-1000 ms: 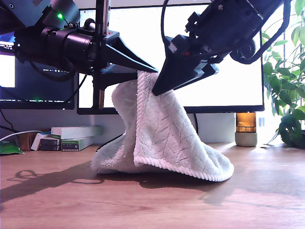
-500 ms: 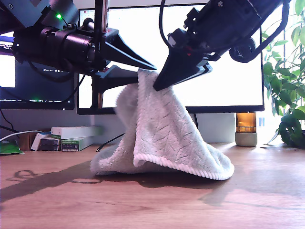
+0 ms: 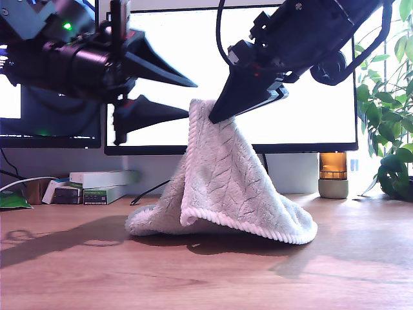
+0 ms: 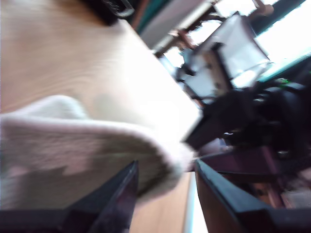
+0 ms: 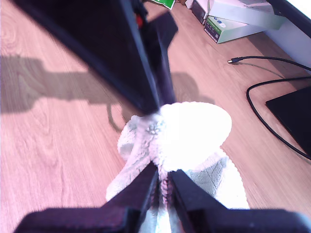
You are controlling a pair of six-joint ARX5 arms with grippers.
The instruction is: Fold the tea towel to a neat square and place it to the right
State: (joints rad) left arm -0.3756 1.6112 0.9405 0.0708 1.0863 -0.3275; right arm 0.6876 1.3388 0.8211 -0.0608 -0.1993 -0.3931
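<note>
My second end effector (image 3: 213, 116) is pinching the peak of the soft, limp tea towel (image 3: 222, 194), tenting it above the bench (image 3: 206, 271), while my first end effector (image 3: 190, 97) is hovering agape beside the ribbed edge, the likeliest hold.

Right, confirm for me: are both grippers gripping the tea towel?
No: only my second gripper pinches the tea towel; my first gripper is open and apart from it.
</note>
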